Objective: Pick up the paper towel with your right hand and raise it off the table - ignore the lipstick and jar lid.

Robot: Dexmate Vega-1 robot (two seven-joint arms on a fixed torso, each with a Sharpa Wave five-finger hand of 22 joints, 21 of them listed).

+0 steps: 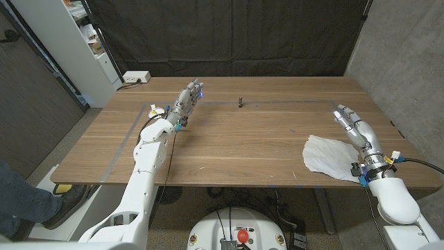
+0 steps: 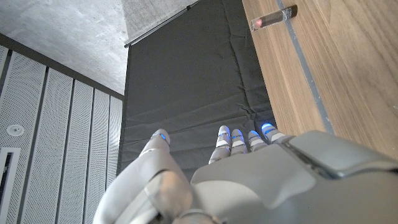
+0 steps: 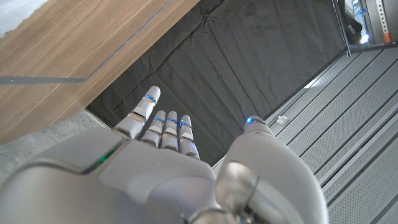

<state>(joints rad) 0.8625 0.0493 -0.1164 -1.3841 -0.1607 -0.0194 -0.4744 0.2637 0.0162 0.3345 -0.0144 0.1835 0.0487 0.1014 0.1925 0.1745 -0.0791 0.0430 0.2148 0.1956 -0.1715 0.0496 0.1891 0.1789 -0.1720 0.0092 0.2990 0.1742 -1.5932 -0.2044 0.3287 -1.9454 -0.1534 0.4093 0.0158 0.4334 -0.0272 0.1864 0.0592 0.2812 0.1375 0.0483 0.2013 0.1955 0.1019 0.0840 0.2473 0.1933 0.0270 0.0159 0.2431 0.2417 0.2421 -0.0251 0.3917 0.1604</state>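
Fingers of the right hand extended and apart, holding nothing; hand just beside the paper towel, which lies flat at the table's near right edge; left hand likewise open, empty; lipstick upright far centre.

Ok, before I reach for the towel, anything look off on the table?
Mostly fine. The paper towel lies crumpled near the front edge, beside the right hand, which holds nothing. The lipstick stands upright far back. The one odd thing: I can't spot a jar lid. The left hand is open too.
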